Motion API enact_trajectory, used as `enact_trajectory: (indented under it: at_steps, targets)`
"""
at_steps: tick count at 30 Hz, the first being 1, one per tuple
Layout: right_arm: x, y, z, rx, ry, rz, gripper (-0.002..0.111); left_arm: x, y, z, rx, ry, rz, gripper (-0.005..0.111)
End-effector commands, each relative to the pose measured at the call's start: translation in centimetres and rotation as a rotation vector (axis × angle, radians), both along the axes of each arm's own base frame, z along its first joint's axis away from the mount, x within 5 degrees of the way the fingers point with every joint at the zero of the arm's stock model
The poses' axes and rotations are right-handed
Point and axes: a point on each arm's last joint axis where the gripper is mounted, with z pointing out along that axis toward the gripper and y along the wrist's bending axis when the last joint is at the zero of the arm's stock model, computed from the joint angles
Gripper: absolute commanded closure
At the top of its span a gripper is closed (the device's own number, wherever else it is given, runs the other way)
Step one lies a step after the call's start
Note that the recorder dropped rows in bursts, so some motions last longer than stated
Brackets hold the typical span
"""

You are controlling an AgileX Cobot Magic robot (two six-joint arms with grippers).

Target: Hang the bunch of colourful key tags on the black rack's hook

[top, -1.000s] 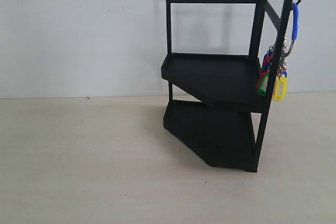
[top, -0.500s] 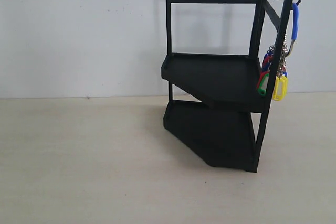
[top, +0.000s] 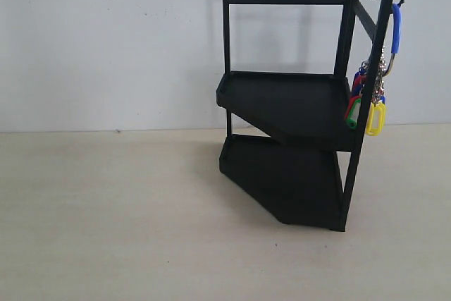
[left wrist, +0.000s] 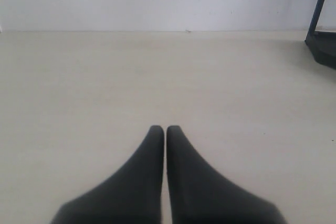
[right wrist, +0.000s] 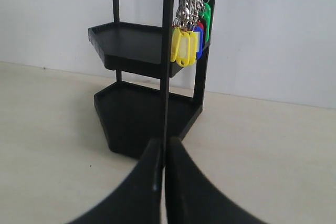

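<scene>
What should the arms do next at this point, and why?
Probably just hold both arms clear: the colourful key tag bunch already hangs by its blue-sleeved ring on the hook of the black rack, touched by neither gripper. The left gripper and right gripper are shut and empty.

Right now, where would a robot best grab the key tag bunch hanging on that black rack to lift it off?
Likely the blue sleeve at the top of the colourful key tag bunch: a firm, near-upright bar just under the hook, clear of the black rack on its right in the exterior view. Come from that open side; the chains and tags below dangle loose.
</scene>
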Motion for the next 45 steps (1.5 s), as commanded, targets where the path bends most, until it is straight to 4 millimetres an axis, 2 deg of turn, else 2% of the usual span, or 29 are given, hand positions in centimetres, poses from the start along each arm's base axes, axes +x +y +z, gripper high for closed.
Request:
enact_trajectory:
  at_steps: [1,8,13,24,45]
  targets:
    - [-0.1,0.0,-0.8,-0.004,0.066,0.005,0.107,0.0,0.0,0.2,-0.018,-0.019,0.006,0.102]
    - [-0.1,0.0,-0.9,-0.051,0.074,0.008,0.107,0.0,0.0,0.2,-0.018,-0.019,0.006,0.102]
    - [-0.3,0.0,-1.9,-0.023,0.192,0.005,0.107,0.0,0.0,0.2,-0.018,-0.019,0.006,0.102]
    - [-0.2,-0.7,-1.9,0.008,0.193,-0.126,0.107,0.0,0.0,0.2,-0.018,-0.019,0.006,0.102]
    - [-0.2,-0.7,-1.9,0.014,0.194,-0.127,0.107,0.0,0.0,0.2,-0.018,-0.019,0.006,0.102]
